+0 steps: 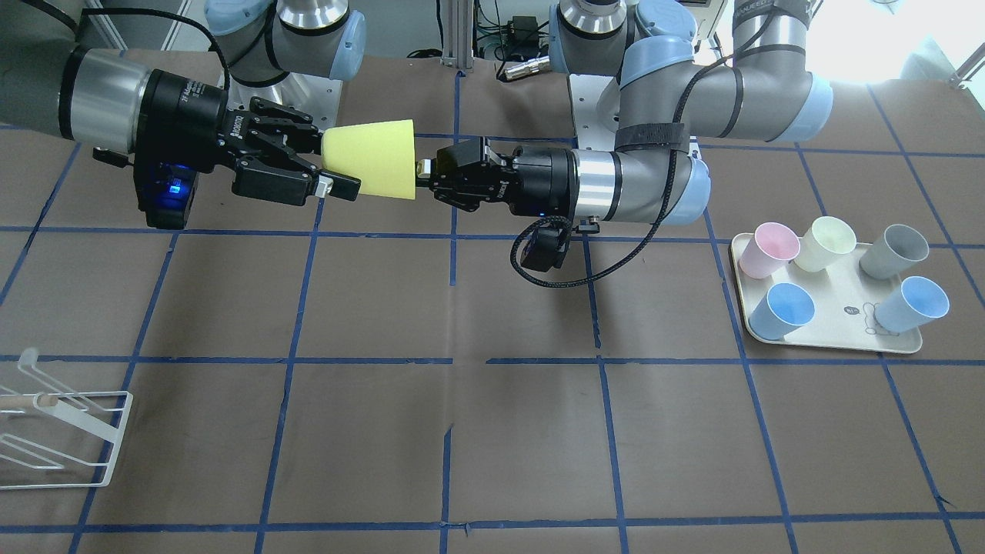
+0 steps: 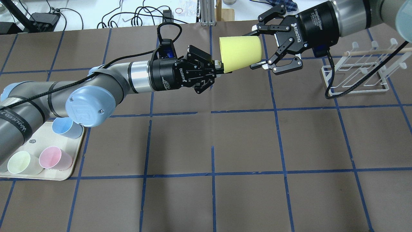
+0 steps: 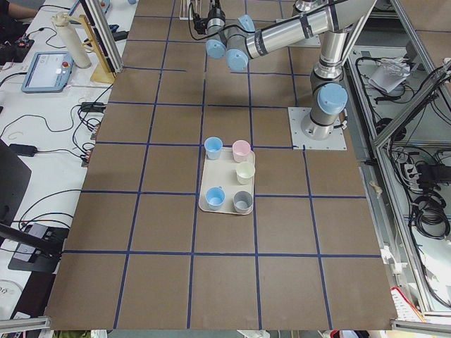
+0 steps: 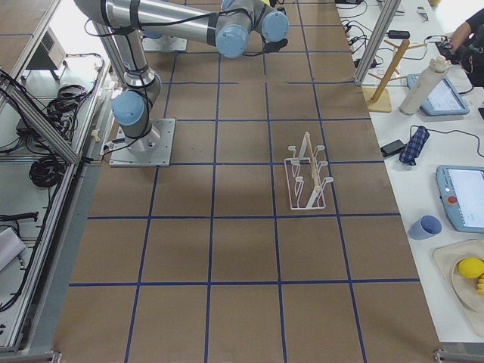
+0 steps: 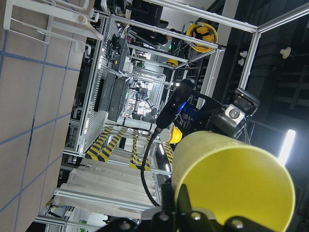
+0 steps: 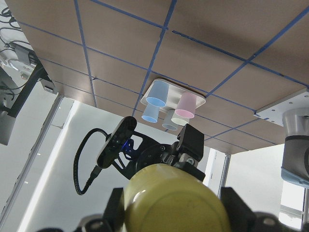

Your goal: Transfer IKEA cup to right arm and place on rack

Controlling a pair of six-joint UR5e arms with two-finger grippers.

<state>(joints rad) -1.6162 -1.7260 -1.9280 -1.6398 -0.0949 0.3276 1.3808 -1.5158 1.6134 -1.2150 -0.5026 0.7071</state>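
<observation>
The bright yellow IKEA cup (image 2: 239, 51) lies on its side in the air between both grippers, over the far middle of the table. My left gripper (image 2: 220, 67) is shut on the cup's rim at its wide end. My right gripper (image 2: 256, 50) is open, its fingers straddling the cup's narrow base end with small gaps. The front view shows the same: the cup (image 1: 373, 160), the left gripper (image 1: 422, 165) and the right gripper (image 1: 327, 163). The white wire rack (image 2: 357, 74) with its wooden dowel stands on the table to the right, behind the right gripper. It also shows in the front view (image 1: 61, 438).
A cream tray (image 1: 835, 338) with several pastel cups sits at the robot's left; it also shows in the overhead view (image 2: 64, 175). Blue tape lines grid the brown table. Cables and equipment lie past the far edge.
</observation>
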